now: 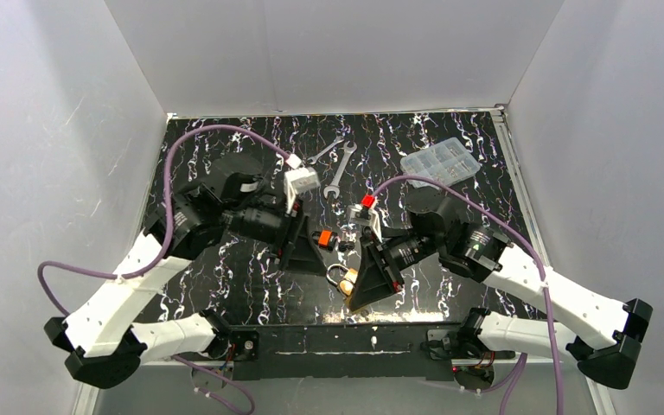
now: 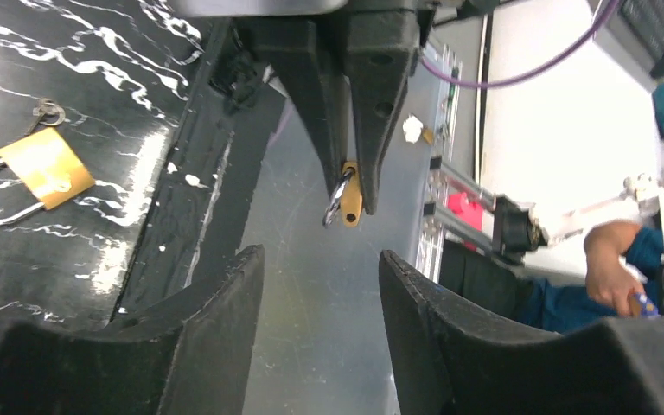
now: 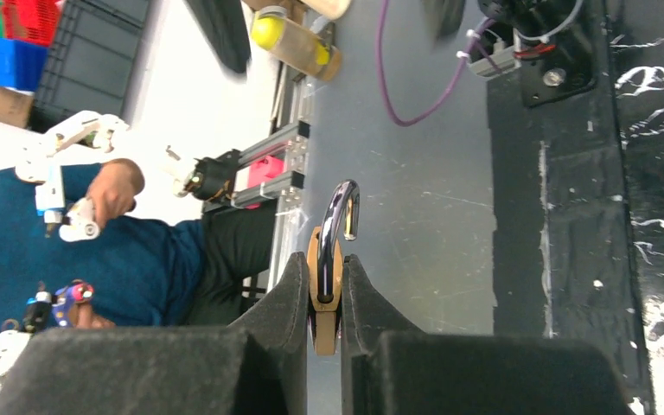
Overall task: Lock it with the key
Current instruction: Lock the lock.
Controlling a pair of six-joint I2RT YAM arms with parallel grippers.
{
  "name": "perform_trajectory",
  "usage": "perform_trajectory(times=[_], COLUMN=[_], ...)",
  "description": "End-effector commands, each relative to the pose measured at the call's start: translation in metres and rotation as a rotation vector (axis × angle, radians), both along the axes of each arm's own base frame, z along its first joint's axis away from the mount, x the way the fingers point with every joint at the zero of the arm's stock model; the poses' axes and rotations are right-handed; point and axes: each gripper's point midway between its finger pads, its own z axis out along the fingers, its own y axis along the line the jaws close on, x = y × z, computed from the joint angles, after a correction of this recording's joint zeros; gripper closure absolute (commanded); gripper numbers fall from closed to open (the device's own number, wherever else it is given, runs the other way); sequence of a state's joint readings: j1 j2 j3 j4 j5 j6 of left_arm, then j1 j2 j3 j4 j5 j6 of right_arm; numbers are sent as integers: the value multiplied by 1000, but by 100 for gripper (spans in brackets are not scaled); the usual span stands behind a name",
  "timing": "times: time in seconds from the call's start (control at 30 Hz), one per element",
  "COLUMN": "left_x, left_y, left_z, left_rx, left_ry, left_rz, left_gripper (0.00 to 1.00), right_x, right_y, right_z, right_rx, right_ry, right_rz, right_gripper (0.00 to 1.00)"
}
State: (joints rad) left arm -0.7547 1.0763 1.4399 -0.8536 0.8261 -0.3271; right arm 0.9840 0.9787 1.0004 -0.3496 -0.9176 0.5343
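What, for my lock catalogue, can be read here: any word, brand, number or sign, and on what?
No text is legible in any view.
Table padlock: brass face blurred, no brand readable.
Held padlock in the right gripper: seen edge-on, nothing readable.
Clear organiser box: too small to tell.

White arms, purple cables

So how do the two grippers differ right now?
The left gripper has its fingers apart; the right gripper has its fingers nearly together. The left gripper holds nothing, while the right gripper pinches a small brass padlock, seen edge-on. Both are black with two tapered fingers, and they face each other above the table.
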Motion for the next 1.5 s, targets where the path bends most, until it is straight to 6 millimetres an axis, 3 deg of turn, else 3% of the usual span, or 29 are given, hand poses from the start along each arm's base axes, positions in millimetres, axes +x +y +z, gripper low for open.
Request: perform_trajectory(times=[0.0, 0.47, 1.47], left_x=[-14, -19, -28], left_y=[-13, -36, -31], left_z=[-4, 3, 0], left_rx=[51, -27, 6], left_ry=[-45, -18, 15], left_rz=[-64, -84, -102], left_gripper=[51, 59, 83], right_x=[-13, -8, 10], right_y=[-3, 3, 15], right_z=[49, 52, 44], right_rx=[125, 112, 75], right_ry=[15, 8, -46], right_rz=[91, 79, -8], right_gripper=[99, 99, 99])
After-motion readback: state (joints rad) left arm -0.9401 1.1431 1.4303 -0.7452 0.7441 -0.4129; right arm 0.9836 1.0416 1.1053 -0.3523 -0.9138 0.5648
